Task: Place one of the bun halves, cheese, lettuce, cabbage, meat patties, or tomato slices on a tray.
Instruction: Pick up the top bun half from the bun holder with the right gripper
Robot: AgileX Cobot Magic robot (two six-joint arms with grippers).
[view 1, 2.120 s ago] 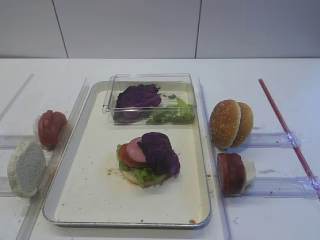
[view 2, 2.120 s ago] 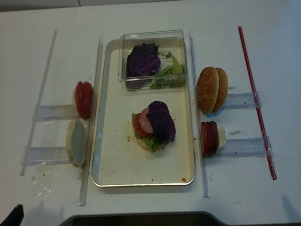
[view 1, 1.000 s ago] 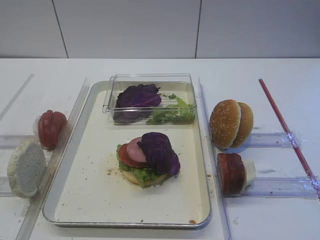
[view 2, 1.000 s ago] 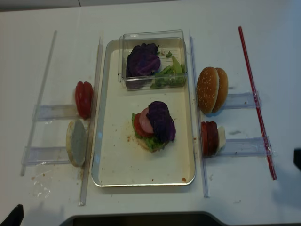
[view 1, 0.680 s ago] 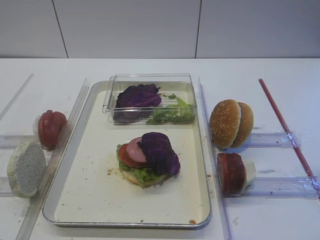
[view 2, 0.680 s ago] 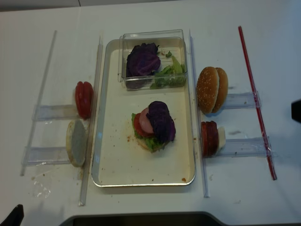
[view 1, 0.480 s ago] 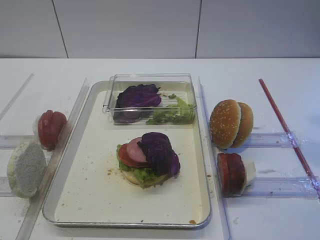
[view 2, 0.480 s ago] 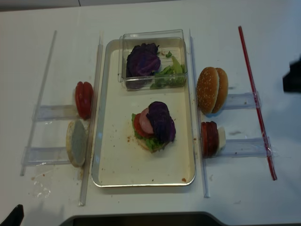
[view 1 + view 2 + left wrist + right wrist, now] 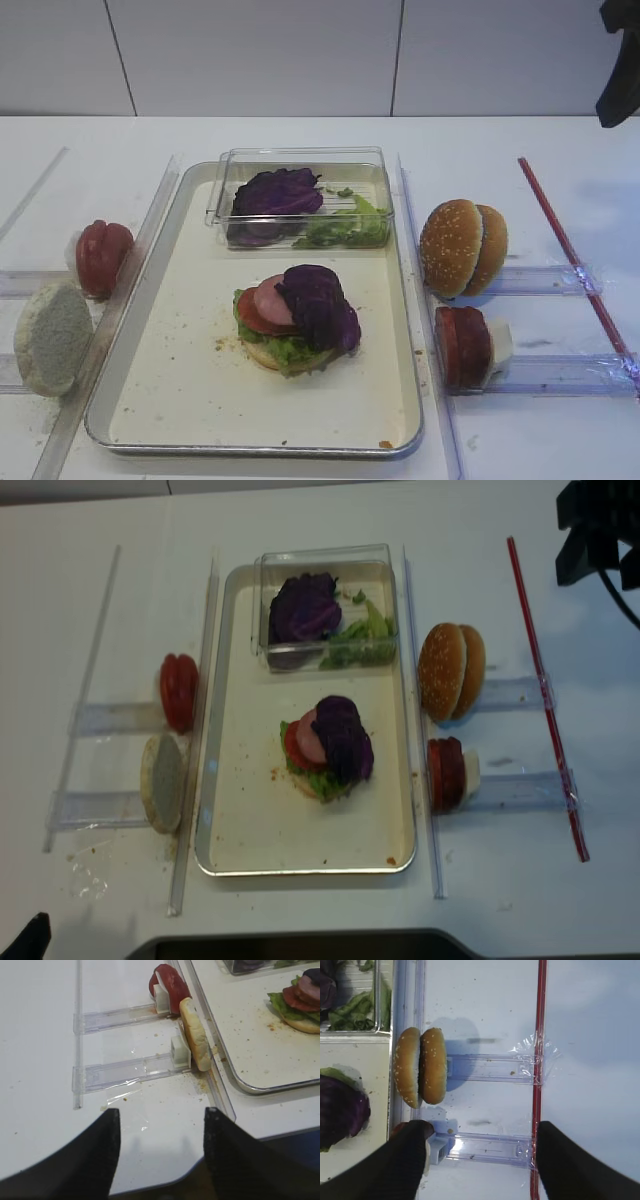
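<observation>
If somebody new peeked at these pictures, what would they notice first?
Probably the half-built burger in the middle of the shiny tray, topped with purple cabbage. Next, the sesame bun halves standing on edge just right of the tray, and the right gripper hanging open beyond them.

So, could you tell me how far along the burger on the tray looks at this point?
Done: a stack of bun base, lettuce, tomato, meat and purple cabbage sits on the tray. In hand: nothing; the right gripper is open above the table near the sesame bun top, while the left gripper is open and idle. Left: the bun top stands outside the tray, not yet placed on it.
</observation>
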